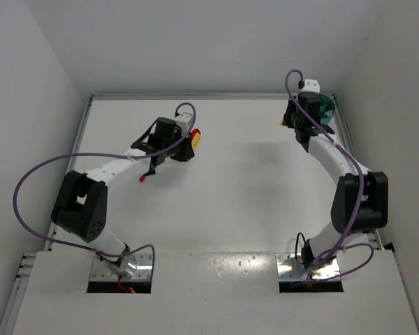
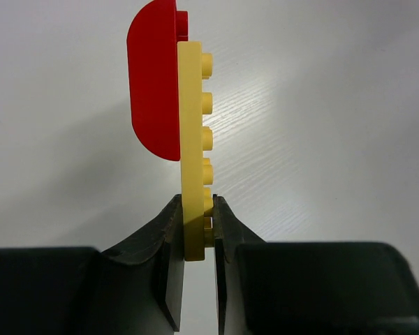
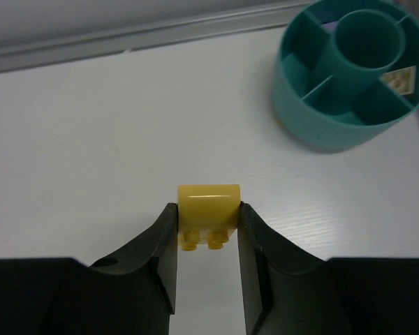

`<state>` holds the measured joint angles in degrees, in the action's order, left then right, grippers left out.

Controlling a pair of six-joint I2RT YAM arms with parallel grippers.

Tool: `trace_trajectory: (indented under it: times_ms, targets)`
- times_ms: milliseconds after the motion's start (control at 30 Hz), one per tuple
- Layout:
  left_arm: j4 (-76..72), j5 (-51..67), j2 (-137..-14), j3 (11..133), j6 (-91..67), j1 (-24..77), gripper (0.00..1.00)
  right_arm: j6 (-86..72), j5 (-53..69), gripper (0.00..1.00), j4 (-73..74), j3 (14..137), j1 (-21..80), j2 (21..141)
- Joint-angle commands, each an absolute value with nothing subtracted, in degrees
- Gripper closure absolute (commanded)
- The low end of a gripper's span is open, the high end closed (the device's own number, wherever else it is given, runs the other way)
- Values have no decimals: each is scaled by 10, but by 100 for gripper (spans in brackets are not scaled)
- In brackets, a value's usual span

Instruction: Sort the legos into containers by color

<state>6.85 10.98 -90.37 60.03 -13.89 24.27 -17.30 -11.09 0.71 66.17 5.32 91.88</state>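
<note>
My left gripper (image 2: 197,222) is shut on a long yellow plate (image 2: 191,132) with a red rounded piece (image 2: 155,84) stuck to its side; the pair shows at the gripper tip in the top view (image 1: 196,140). My right gripper (image 3: 208,225) is shut on a small yellow brick (image 3: 208,207) with a rounded top, held above the table. The teal bowl (image 3: 314,122) with inner dividers stands to its upper right, with a pale piece (image 3: 401,79) in one compartment. In the top view the bowl (image 1: 326,108) is at the back right, mostly hidden behind the right gripper (image 1: 291,120).
A small red lego (image 1: 143,178) lies on the table beside the left arm's forearm. A metal rail (image 3: 126,38) edges the table's back. White walls close in the table on three sides.
</note>
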Motion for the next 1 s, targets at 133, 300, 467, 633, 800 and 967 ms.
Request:
trace_trajectory:
  times_ms: [133, 300, 467, 633, 800, 967]
  targets:
    - [41, 98, -884, 603, -125, 250, 100, -163, -267, 100, -131, 700, 27, 984]
    - [36, 103, -904, 621, -125, 250, 100, -185, -293, 100, -142, 736, 8, 1037]
    - [31, 108, -920, 639, -125, 256, 100, -206, -298, 100, -142, 781, -14, 1081]
    - [31, 114, -944, 650, -125, 256, 100, -206, -303, 100, -136, 823, -33, 1118]
    - [31, 120, -955, 660, -130, 256, 100, -192, -303, 100, -156, 837, -46, 1136]
    - [31, 120, -955, 666, -130, 256, 100, -181, -298, 100, -156, 849, -52, 1149]
